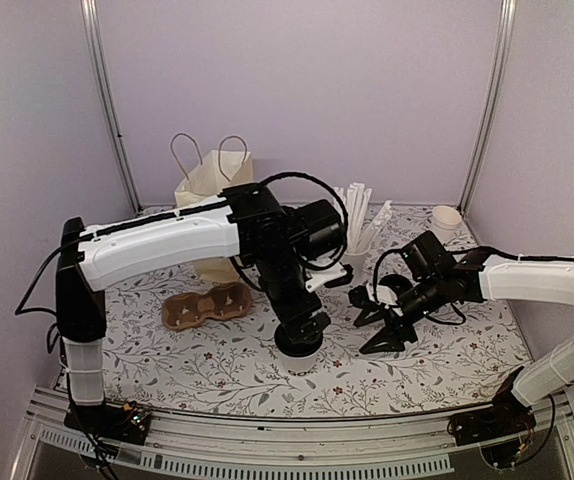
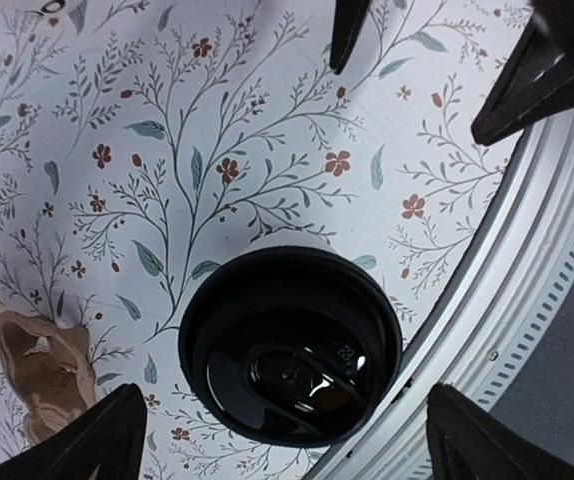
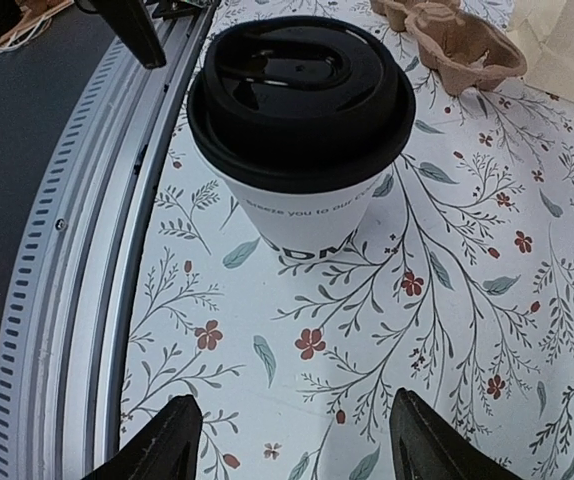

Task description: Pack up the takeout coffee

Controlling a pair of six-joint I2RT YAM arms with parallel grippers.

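The takeout coffee [image 3: 302, 110] is a white paper cup with dark lettering and a black lid. It stands upright on the flowered tablecloth near the front edge. In the top view most of it [image 1: 300, 358] shows under my left arm. My left gripper [image 2: 287, 450] hangs open straight above the lid [image 2: 290, 345], with one finger on each side and neither touching it. My right gripper [image 3: 292, 450] is open and holds nothing. It sits low over the cloth to the right of the cup [image 1: 382, 325] and points at it across a short gap.
A brown pulp cup carrier [image 1: 207, 305] lies left of the cup. A paper bag with handles [image 1: 212, 180] stands behind my left arm. At the back right are a cup of white straws [image 1: 362, 232] and a small white cup [image 1: 447, 222]. The metal front rail [image 3: 77, 250] runs close beside the coffee.
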